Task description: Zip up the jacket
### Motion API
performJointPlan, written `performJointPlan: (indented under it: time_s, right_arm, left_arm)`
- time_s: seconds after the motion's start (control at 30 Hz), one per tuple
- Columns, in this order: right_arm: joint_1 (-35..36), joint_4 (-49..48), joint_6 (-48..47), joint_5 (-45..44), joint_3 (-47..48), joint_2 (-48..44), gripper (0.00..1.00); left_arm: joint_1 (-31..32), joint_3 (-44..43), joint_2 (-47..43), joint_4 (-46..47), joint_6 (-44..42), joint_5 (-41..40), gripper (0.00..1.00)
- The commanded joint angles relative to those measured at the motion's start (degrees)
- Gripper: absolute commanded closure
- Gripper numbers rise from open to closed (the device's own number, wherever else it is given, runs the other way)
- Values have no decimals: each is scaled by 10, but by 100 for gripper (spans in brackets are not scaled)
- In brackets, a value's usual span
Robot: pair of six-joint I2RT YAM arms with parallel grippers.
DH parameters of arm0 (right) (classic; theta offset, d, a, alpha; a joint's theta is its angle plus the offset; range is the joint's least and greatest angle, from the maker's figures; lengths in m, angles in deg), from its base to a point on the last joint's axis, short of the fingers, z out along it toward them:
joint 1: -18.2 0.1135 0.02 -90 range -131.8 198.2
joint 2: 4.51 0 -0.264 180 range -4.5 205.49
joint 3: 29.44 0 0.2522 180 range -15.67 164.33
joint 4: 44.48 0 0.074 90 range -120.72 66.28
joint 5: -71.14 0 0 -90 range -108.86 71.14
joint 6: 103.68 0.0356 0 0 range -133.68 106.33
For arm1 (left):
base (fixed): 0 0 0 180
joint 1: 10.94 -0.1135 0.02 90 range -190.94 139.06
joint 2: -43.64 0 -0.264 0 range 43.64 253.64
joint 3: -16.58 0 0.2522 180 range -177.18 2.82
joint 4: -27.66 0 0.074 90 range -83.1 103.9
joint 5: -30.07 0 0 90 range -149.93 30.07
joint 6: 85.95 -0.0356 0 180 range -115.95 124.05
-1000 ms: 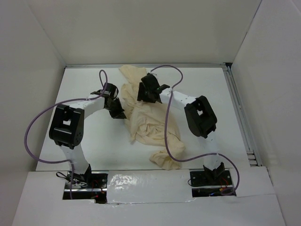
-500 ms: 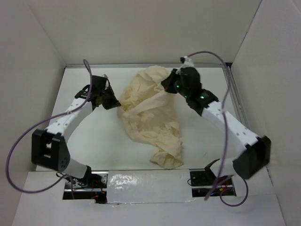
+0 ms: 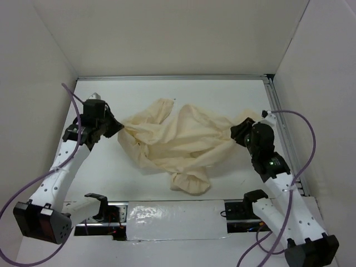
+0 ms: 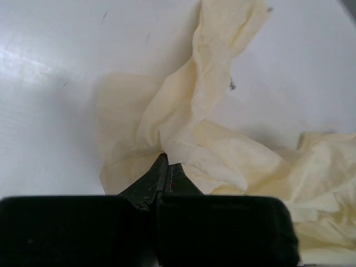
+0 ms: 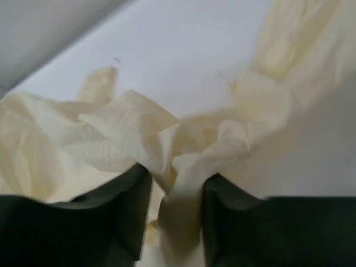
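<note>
Jacket, cream and crumpled, lay across the middle of the white table, drawn out between the two arms. The left gripper had its jaws pressed together on the garment's left edge. The right gripper pinched a bunched fold at the right edge, with cloth filling the gap between its fingers.

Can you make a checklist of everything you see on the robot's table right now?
Surface: white table.
Job's things: cream jacket lies crumpled, stretched between both arms; zipper cannot be made out.
Clutter: nothing seen.
Grippers: left gripper shut on a jacket edge; right gripper holds a bunched fold.
Cables: purple cables loop off each arm, apart from the cloth.
Surroundings: white walls on three sides; metal rail along the right edge.
</note>
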Motion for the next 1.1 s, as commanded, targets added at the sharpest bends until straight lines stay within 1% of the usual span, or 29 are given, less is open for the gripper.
performJointPlan:
  time_s: [0.0, 0.03, 0.1, 0.13, 0.17, 0.2, 0.23, 0.27, 0.3, 0.33, 0.37, 0.4, 0.43, 0.47, 0.5, 0.53, 0.57, 0.63, 0.67, 0.73, 0.77, 0.83, 0.87, 0.9, 0.93, 0.97, 1.0, 1.03, 1.07]
  right_arm:
    - [-40, 51, 43, 22, -57, 34, 49]
    - [-45, 57, 37, 30, -58, 43, 36]
    - [-40, 61, 8, 34, -41, 56, 33]
    - [-29, 57, -12, 29, -36, 55, 26]
    - [-18, 52, -24, 24, -29, 49, 24]
    - [9, 37, -38, 16, -19, 37, 20]
    - [24, 30, -60, 11, -12, 34, 9]
    - [35, 24, -77, 13, -8, 32, 8]
    - [60, 17, -89, 13, 4, 38, 3]
    - [73, 16, -108, 12, 11, 47, 3]
    - [88, 16, -120, 12, 22, 71, 2]
    - [122, 12, -123, 2, 24, 86, 1]
    - [135, 8, -122, -23, 26, 99, 1]
    - [148, 2, -127, -22, 26, 113, 1]
    - [159, -13, -130, -27, 26, 143, 1]
    - [178, -20, -137, -36, 29, 160, 1]
    - [185, -22, -144, -39, 42, 178, 1]
    - [210, -22, -153, -60, 67, 244, 0]
    - [219, -22, -164, -65, 93, 291, 1]
    - [237, -29, -187, -71, 121, 338, 1]
    - [254, -28, -199, -64, 152, 385, 1]
    - [267, -27, -202, -47, 184, 429, 1]
    - [271, -25, -193, -23, 220, 472, 2]
    - [271, -19, -176, 3, 237, 490, 3]
    - [273, -18, -140, 18, 251, 509, 4]
    - [273, -20, -116, 29, 269, 537, 5]
    - [274, -27, -72, 39, 273, 549, 7]
    - [274, -30, -56, 44, 277, 560, 8]
    - [276, -26, -33, 32, 287, 580, 9]
  left_arm:
    - [-10, 44, 29, -13, 17, 13, 100]
    - [-10, 56, 42, -2, 14, 18, 100]
    - [-9, 60, 62, 5, 4, 30, 100]
    - [-8, 59, 65, 12, -1, 33, 100]
    - [-9, 57, 69, 13, -5, 35, 100]
    - [-9, 56, 73, 14, -7, 37, 100]
    - [-8, 57, 74, 17, -8, 38, 100]
    - [-7, 58, 74, 20, -9, 38, 100]
    - [-8, 59, 73, 23, -10, 38, 100]
    - [-9, 62, 73, 27, -15, 47, 100]
    - [-8, 61, 73, 27, -16, 50, 93]
    - [-9, 59, 77, 24, -13, 50, 77]
    - [-10, 50, 80, 4, -9, 49, 48]
    - [-10, 41, 84, -10, -5, 45, 10]
    - [-9, 30, 96, -34, 15, 46, 1]
    - [-6, 3, 102, -87, 33, 20, 1]
    - [-4, -8, 107, -106, 48, 14, 1]
    - [13, -28, 114, -149, 68, 0, 1]
    - [20, -30, 114, -157, 85, -3, 1]
    - [38, -19, 106, -162, 93, 1, 1]
    - [40, -11, 102, -158, 91, 15, 1]
    - [45, 14, 88, -141, 92, 34, 1]
    - [46, 23, 84, -136, 93, 48, 1]
    - [47, 32, 73, -124, 92, 51, 1]
    - [48, 44, 67, -119, 94, 54, 1]
    - [48, 51, 63, -115, 96, 56, 1]
    - [49, 57, 53, -113, 95, 56, 1]
    - [51, 59, 50, -113, 96, 54, 1]
    - [51, 61, 45, -115, 99, 52, 1]
